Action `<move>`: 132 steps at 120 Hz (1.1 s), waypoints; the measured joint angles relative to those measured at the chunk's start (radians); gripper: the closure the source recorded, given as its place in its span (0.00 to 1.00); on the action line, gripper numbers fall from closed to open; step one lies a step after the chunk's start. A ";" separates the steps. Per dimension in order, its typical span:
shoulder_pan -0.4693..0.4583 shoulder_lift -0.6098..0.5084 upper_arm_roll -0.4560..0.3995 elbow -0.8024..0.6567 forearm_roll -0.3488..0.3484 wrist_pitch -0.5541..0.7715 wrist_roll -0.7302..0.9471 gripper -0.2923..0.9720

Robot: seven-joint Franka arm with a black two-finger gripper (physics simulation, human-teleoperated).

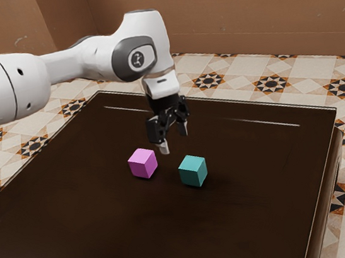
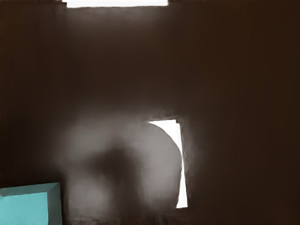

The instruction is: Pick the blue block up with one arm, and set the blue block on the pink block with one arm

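Hovering over one pink block (image 1: 143, 163) and one blue block (image 1: 192, 170), the single pincer (image 1: 174, 139) gapes apart, empty.

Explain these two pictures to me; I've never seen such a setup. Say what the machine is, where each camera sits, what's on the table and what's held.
This is a simulated white robot arm with a black two-finger hand. One picture comes from a camera at the arm's side; the other from a camera on the hand, looking down. On the dark table lie a pink block and a blue block, apart. The hand hangs open above the table near them, holding nothing. The wrist camera catches a corner of the blue block.
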 joint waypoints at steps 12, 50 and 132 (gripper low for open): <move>-0.002 0.061 0.017 0.046 0.004 0.036 0.030 0.23; -0.002 0.256 0.078 0.214 0.005 0.083 0.053 0.23; -0.014 0.478 0.121 0.385 -0.022 0.123 0.066 0.23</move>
